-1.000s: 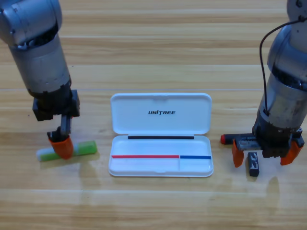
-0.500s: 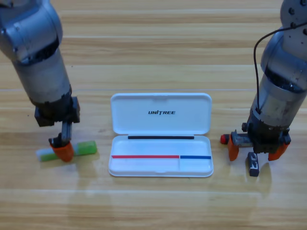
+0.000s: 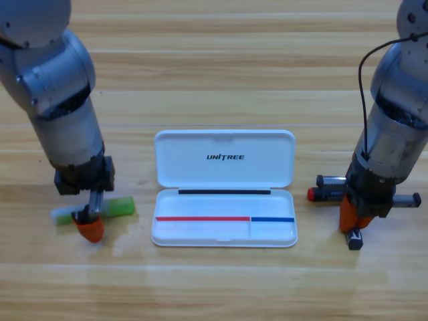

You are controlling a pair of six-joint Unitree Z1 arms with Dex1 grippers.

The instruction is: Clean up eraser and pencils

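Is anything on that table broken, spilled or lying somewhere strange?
Nothing stands out. The white case lies open and undamaged. The green pencil lies flat to its left under the left gripper. The red-and-black pencil and the eraser lie to its right under the right gripper.

Glossy wood table (image 3: pixel 221 67), smooth plastic case (image 3: pixel 224 157).

Bright, even light; perhaps slight softness.

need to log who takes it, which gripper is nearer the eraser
Right. The right gripper points down directly over the eraser, hiding part of it. The left gripper is across the white case, at the green pencil.
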